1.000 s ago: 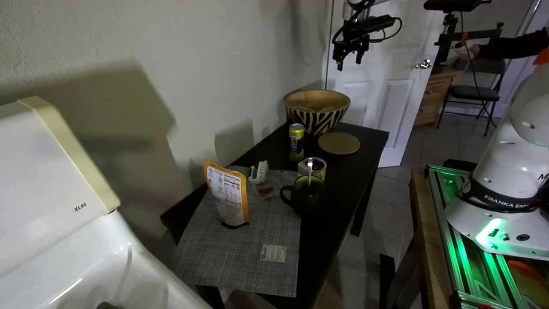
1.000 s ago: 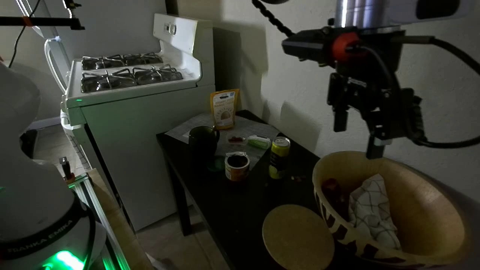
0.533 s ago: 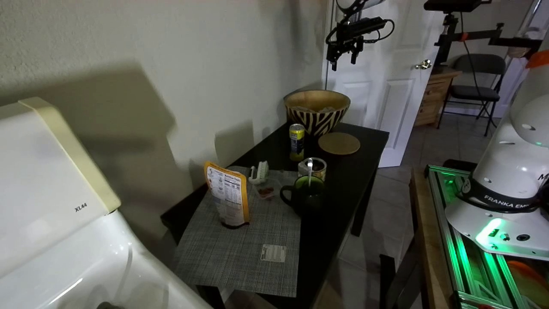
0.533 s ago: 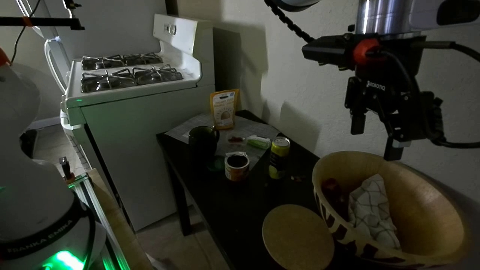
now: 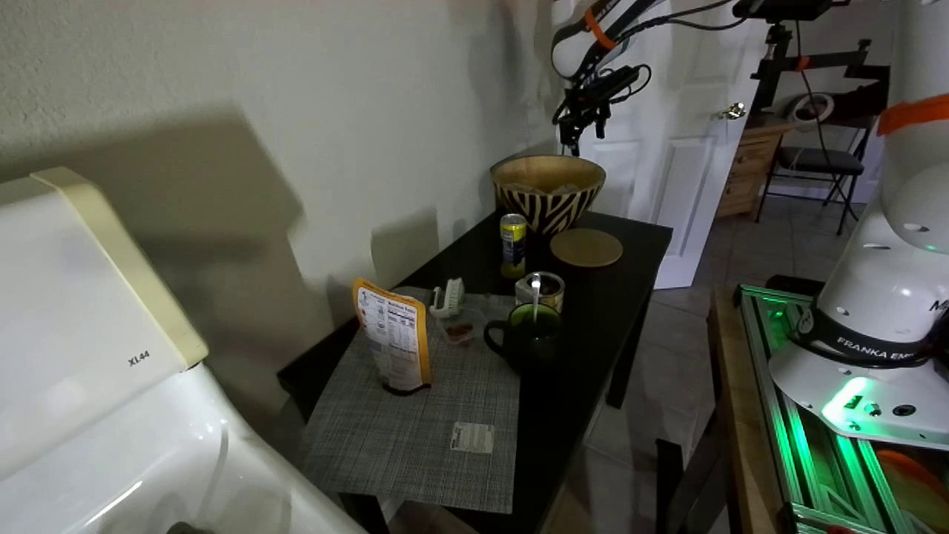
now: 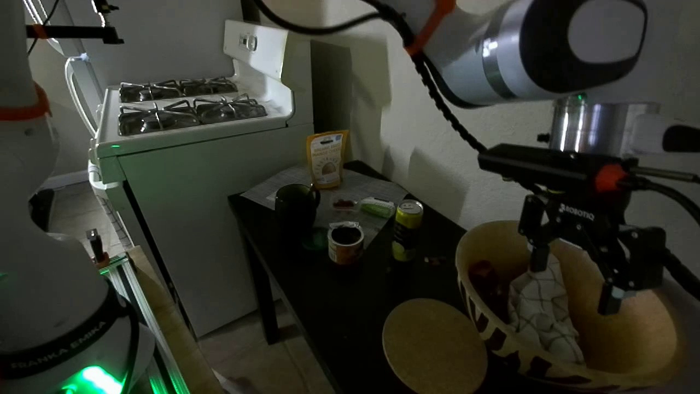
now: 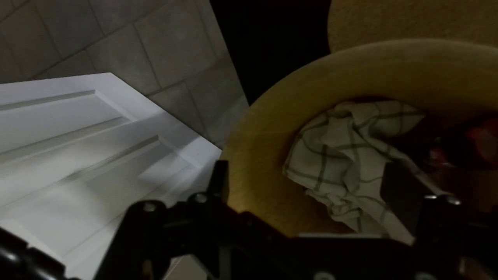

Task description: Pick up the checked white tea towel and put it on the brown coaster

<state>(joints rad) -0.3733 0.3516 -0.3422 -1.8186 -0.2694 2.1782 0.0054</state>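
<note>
The checked white tea towel (image 6: pixel 541 314) lies crumpled inside the zebra-patterned wooden bowl (image 6: pixel 629 336); it also shows in the wrist view (image 7: pixel 334 159). The brown round coaster (image 6: pixel 435 347) lies flat on the black table beside the bowl; it also shows in an exterior view (image 5: pixel 586 248) and at the top of the wrist view (image 7: pixel 412 23). My gripper (image 6: pixel 574 280) is open and empty, pointing down over the bowl. In the wrist view, one finger overlaps the towel and the other overlaps the bowl's rim (image 7: pixel 256 155). I cannot tell whether a finger touches the towel.
A dark red item (image 7: pixel 484 140) lies in the bowl beside the towel. A yellow can (image 6: pixel 407 230), an open tub (image 6: pixel 346 244), a dark mug (image 5: pixel 530 341) with a spoon, a brush (image 5: pixel 448 298) and an orange pouch (image 5: pixel 393 337) stand farther along the table. The wall is close behind the bowl.
My gripper has come down from well above the bowl to its opening, shifting right in an exterior view. It stays open. The towel, bowl and coaster have not moved.
</note>
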